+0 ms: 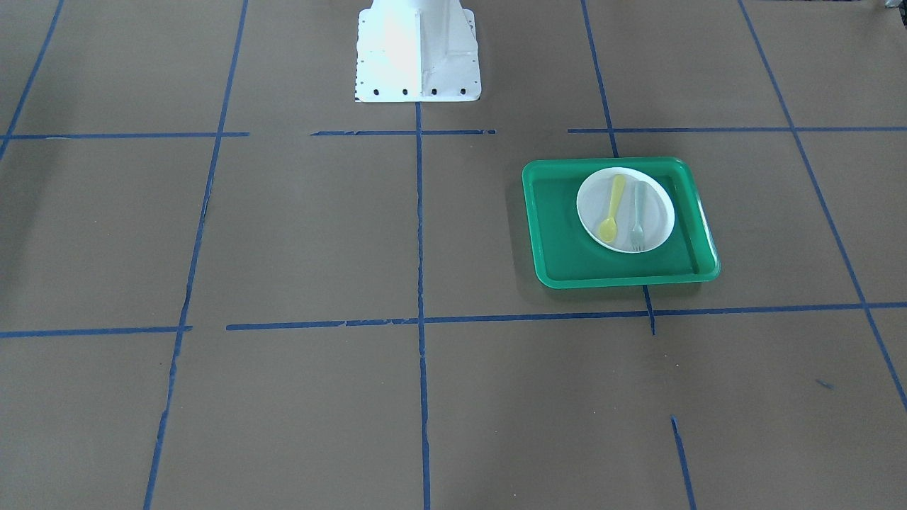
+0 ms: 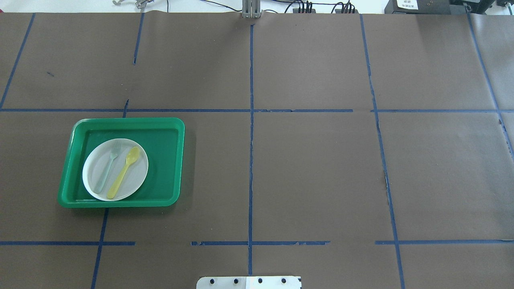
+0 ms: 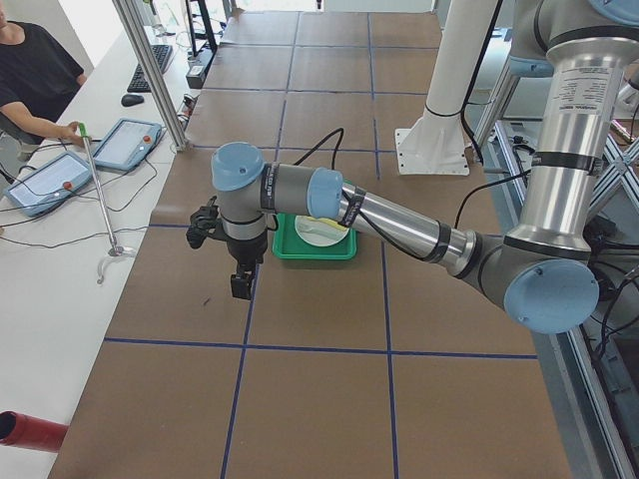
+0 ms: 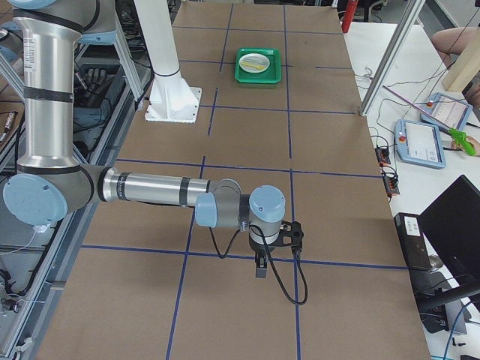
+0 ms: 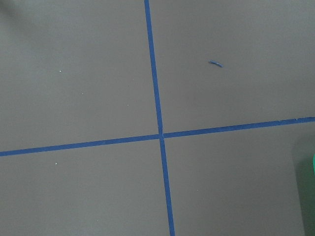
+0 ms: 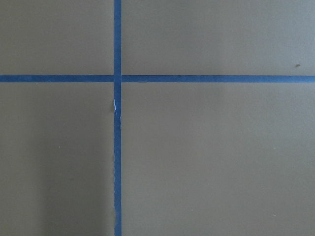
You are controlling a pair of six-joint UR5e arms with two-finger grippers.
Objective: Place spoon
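Note:
The yellow spoon (image 1: 611,209) lies on a white plate (image 1: 657,205) inside a green tray (image 1: 560,241), beside a pale grey-green fork (image 1: 638,223). In the overhead view the spoon (image 2: 123,171) lies right of the fork (image 2: 107,170), bowl pointing away from the robot. My left gripper (image 3: 241,287) hangs above the table beside the tray, apart from it. My right gripper (image 4: 260,270) hangs over bare table far from the tray. Both show only in the side views, so I cannot tell whether they are open or shut.
The table is brown paper with blue tape lines (image 2: 251,160). The robot's white base (image 1: 418,53) stands at the table's edge. Operators with tablets (image 3: 125,143) sit at a side bench. A tray corner (image 5: 312,172) shows in the left wrist view.

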